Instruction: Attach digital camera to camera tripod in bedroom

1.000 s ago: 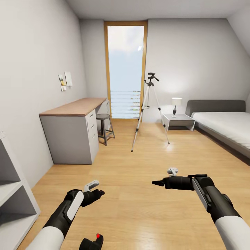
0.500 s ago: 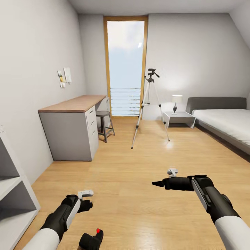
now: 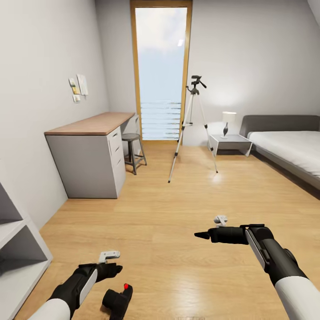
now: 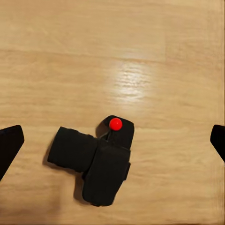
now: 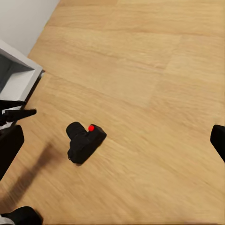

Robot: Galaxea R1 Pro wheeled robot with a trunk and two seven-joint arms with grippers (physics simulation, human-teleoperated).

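Fingers of left gripper point(image 4: 112, 140) spread wide above camera point(image 4: 93, 159) on floor point(image 4: 140, 47); right gripper point(image 3: 202, 234) state unclear. Camera likely rigid, light, fragile at lens; grip across body.

Stool point(image 3: 133, 151) beside desk point(image 3: 91, 153)

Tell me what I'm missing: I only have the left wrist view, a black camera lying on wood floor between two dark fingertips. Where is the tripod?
Observer: The camera tripod stands far across the room, by the window.
Operator: Is the digital camera held?
Observer: No. In the head view it lies on the floor just right of the left hand, apart from it.
Operator: And the right hand?
Observer: It hangs over bare floor, carrying nothing.
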